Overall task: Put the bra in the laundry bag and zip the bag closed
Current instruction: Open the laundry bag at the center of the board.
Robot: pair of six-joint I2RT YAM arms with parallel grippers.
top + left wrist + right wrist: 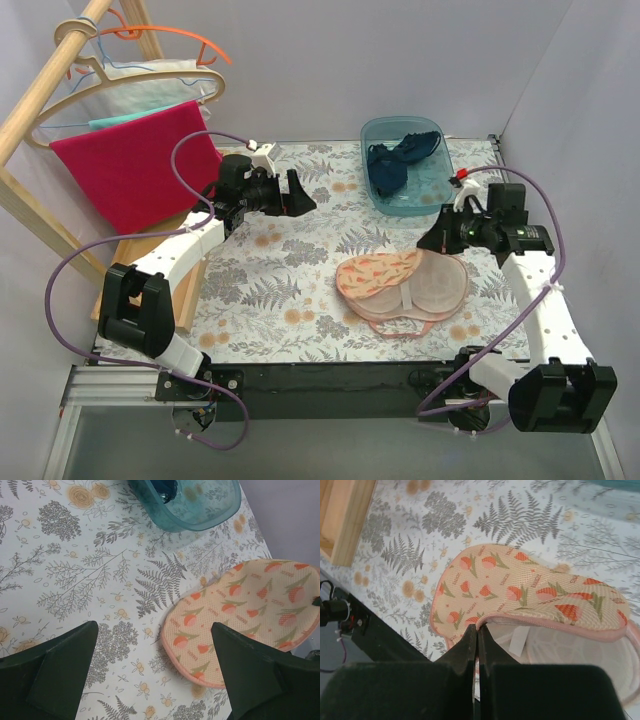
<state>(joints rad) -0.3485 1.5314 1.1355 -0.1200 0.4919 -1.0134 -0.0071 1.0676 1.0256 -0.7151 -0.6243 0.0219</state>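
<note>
Okay, top view: the laundry bag (400,285) lies on the floral-print bench (270,280), at about 4 o'clock from bench centre. It is unzipped. Its printed upper half is folded over toward 9 o'clock, and the pale mesh lining shows on the other half. The pink zipper edge runs round the rim.

The bra (400,160) is not in the bag. It sits bunched inside a translucent teal tub (412,208) at about 1 o'clock from bench centre, well apart from the bag.

The right claw (477,635) is clenched, tips pressed together right at the bag's pink zipper edge, on the bag's 1 o'clock side. It seems to pinch that edge, with the printed flap raised off the lining there. How much fabric sits between the tips is hard to see.

The left claw (302,196) is released, jaws spread wide, holding nothing. It hangs over bare bench at about 11 o'clock from centre, pointing toward 3 o'clock. In its wrist view the bag's rounded end and the tub lie ahead of it, neither touched.

At 10 o'clock a red towel (130,175) hangs on a wooden rack (40,105) with several hangers.
</note>
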